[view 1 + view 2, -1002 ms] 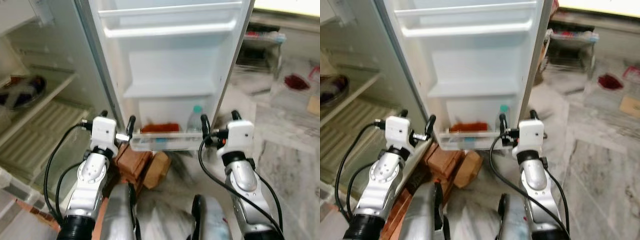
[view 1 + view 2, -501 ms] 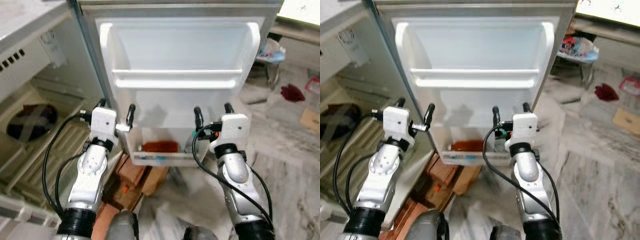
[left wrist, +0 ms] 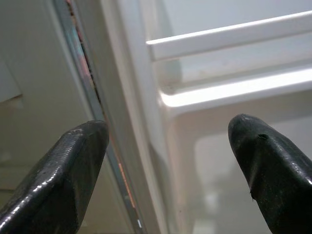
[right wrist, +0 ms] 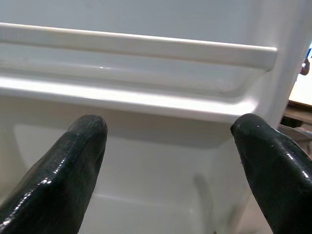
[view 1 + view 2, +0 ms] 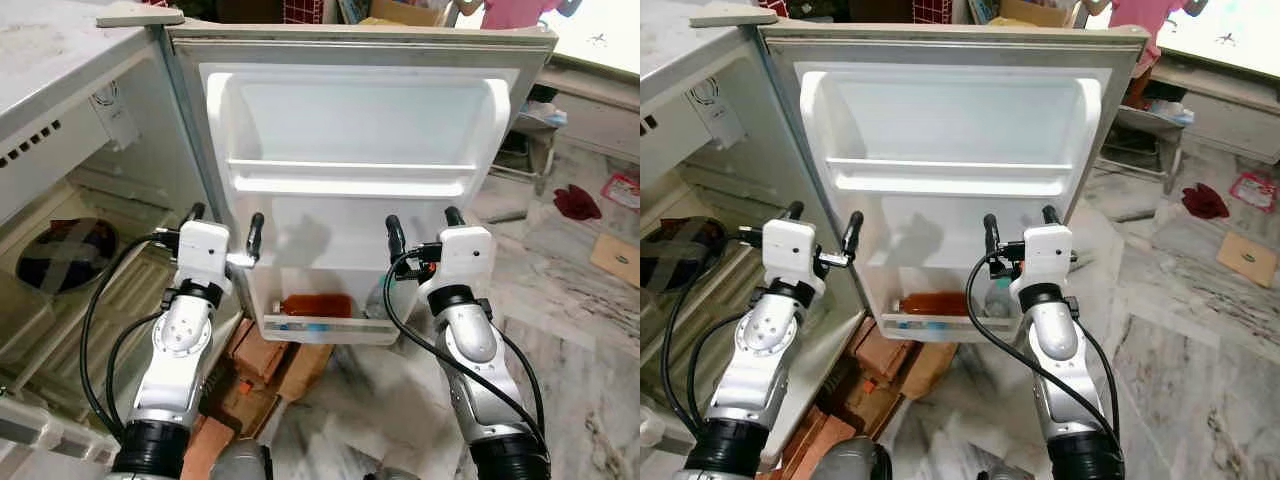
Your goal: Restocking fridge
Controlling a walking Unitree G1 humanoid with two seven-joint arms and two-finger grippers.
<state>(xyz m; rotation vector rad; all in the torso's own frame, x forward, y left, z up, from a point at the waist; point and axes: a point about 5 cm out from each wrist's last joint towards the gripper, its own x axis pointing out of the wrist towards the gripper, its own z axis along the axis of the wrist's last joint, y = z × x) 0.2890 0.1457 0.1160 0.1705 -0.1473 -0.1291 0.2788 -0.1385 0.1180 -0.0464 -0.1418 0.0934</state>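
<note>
The white fridge door (image 5: pixel 350 120) stands wide open in front of me. Its lowest door shelf (image 5: pixel 320 329) holds an orange-red bottle (image 5: pixel 315 305) lying on its side and a clear bottle (image 5: pixel 998 297) beside it. A bare middle rack (image 5: pixel 350 178) runs across the door above them. My left gripper (image 5: pixel 224 218) is raised and open near the door's hinge edge, holding nothing. My right gripper (image 5: pixel 421 218) is open too, level with it, in front of the door's right half. The wrist views look past the open fingers (image 3: pixel 73 161) (image 4: pixel 73 156) at the white rack.
The fridge cabinet (image 5: pixel 70 150) is open on the left, with wire shelves and a dark bowl (image 5: pixel 55 255). Bricks and boxes (image 5: pixel 265 360) lie on the floor under the door. On the marble floor to the right lie a red cloth (image 5: pixel 578 200) and a cardboard piece (image 5: pixel 615 258).
The camera has tilted upward, so the whole door and its top now show. Both arms stay raised before the door, grippers still open and empty.
</note>
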